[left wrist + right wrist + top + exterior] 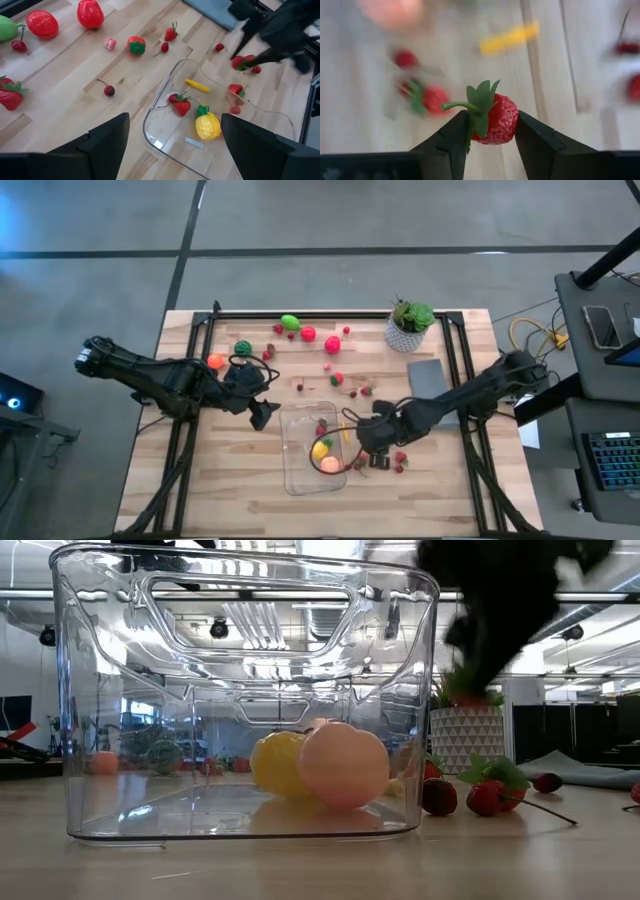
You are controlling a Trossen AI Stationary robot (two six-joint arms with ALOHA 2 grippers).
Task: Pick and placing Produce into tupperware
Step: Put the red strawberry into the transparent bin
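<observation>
The wooden desk (220, 490) carries the clear tupperware (300, 475), scattered Produce (308, 334), a potted plant (408, 325) and what looks like a grey slab (428, 375).

Light: bright, even, from ceiling strip lamps (255, 615).
Glare: white reflections across the tupperware (245, 690) walls.
Blur: right wrist background smeared; strawberry (495, 120) sharp.
Shadows: soft, faint on the bench (230, 470).
</observation>
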